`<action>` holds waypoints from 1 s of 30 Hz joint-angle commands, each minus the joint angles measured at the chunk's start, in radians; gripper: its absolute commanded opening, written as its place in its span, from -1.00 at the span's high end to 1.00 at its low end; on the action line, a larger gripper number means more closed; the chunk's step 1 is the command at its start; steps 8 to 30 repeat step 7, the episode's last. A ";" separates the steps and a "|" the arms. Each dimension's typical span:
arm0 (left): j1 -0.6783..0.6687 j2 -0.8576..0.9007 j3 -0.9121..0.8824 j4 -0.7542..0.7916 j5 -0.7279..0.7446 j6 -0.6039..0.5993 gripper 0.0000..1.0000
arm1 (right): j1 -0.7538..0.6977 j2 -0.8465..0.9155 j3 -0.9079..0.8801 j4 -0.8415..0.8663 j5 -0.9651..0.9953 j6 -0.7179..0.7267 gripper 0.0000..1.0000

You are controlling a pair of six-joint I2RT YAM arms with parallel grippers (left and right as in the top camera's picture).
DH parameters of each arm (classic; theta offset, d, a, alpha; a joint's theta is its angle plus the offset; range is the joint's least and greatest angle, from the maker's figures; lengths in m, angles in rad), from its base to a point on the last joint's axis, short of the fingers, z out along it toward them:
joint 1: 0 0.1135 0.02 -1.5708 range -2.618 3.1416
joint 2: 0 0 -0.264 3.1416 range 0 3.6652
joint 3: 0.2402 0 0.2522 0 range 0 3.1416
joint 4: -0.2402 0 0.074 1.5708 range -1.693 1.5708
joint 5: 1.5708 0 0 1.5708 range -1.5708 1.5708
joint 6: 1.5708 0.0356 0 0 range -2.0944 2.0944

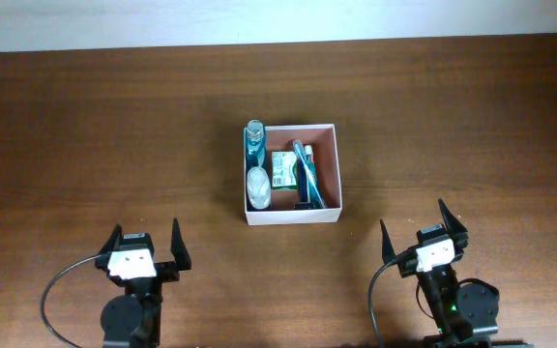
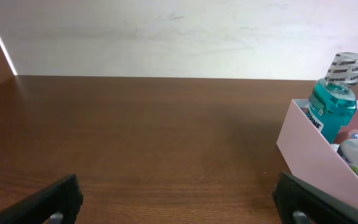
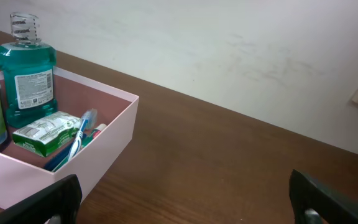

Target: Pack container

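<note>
Left pincer (image 1: 146, 234) and right pincer (image 1: 414, 220) both spread wide, gripping nothing, at the near edge of the worktop (image 1: 85, 126); the container (image 1: 292, 215) sits mid-worktop, ahead of them and between, with mouthwash bottle (image 1: 254, 138) and toothbrush (image 1: 305, 164) inside

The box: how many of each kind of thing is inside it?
Mouthwash bottle: 1
Toothbrush: 1
Green packet: 1
Clear rounded item: 1
Toothpaste tube: 1
Total: at least 5 that show clearly in the container
</note>
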 commanded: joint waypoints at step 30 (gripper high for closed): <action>0.006 0.003 -0.010 0.006 -0.007 -0.003 -1.00 | 0.006 -0.010 -0.005 -0.004 -0.021 -0.007 -0.97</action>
